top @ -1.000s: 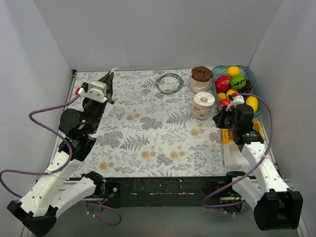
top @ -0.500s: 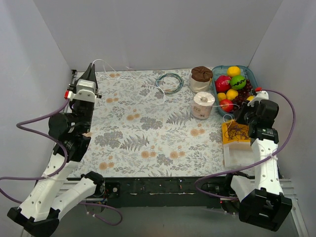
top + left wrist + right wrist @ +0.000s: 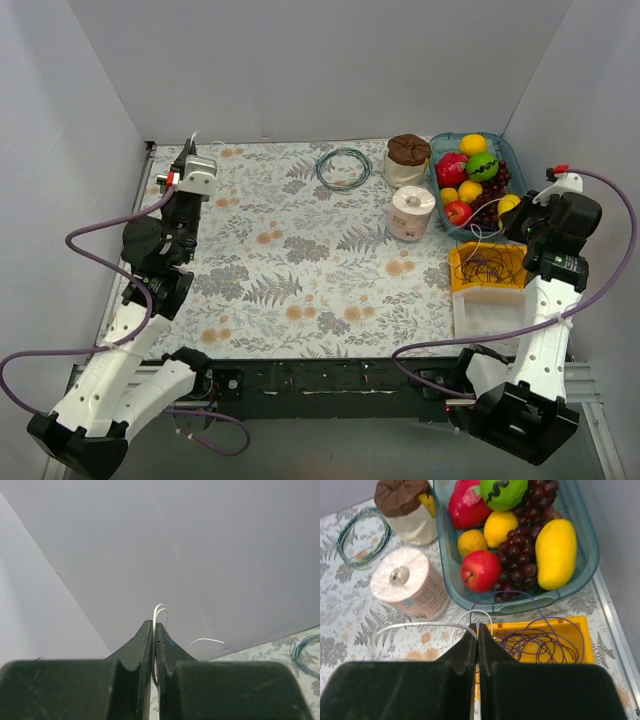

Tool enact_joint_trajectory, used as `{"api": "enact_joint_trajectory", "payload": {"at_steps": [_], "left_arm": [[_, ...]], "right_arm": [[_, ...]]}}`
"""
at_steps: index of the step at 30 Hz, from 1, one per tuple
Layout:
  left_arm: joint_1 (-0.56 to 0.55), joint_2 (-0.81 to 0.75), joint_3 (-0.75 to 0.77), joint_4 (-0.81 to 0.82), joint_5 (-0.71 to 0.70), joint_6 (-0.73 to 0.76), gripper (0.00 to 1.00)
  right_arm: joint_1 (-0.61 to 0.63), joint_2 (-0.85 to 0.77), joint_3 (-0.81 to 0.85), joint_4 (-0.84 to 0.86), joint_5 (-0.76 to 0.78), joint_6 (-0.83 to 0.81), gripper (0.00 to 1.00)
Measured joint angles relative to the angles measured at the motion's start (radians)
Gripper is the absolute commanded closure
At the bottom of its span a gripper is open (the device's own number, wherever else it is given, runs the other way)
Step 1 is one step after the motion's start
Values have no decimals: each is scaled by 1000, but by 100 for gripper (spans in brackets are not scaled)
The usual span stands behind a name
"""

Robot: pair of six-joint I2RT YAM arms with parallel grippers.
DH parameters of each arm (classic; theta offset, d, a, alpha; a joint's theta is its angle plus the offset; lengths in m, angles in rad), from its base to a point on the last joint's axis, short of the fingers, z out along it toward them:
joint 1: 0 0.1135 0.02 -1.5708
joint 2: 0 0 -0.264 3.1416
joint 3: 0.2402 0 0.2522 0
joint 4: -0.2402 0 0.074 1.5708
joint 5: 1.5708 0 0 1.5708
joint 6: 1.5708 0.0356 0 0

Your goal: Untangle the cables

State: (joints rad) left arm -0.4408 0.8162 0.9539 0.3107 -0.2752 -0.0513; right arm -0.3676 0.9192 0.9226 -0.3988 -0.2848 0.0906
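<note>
The left gripper is fully closed on a whitish cable, which loops above its fingertips. It is raised over the far left corner of the surface. The right gripper is fully closed on a whitish strand high above the yellow tray, where the purple cables lie in loose loops.

In the left wrist view, the lower part of the white cable is hidden between the closed fingers of the left gripper, and the teal wire coil is cut off by the right edge. In the right wrist view, the near parts of the yellow tray and the purple cables are covered by the right gripper. In the top view, the white cable is probably too thin to be traced.
</note>
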Motion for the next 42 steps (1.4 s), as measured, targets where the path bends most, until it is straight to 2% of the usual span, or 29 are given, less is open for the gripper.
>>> {"api": "enact_joint_trajectory", "payload": {"at_steps": [7,9,11,15,19,26,34,42], "left_arm": [[97,6,-71,-72,8,-9,100],[116,10,-78,-134,61,-35,100],[119,6,-78,-194,150,-64,100],[119,-11,-78,-311,442,-154,100],[107,-6,-85,-372,665,-261,100],[53,5,-209,-410,845,-418,100],[37,-46,-464,-332,871,-562,100],[37,-108,-618,-162,860,-728,100]], "right_arm": [[-48,35,216,-40,23,30,99],[-47,34,263,-40,16,33,99],[-34,31,291,-39,-3,35,99],[10,19,294,-39,-68,24,99],[43,5,323,-56,-101,3,99],[49,-11,472,-111,-72,11,99],[50,-129,516,-261,229,10,99],[49,-240,496,-290,480,-1,99]]}}
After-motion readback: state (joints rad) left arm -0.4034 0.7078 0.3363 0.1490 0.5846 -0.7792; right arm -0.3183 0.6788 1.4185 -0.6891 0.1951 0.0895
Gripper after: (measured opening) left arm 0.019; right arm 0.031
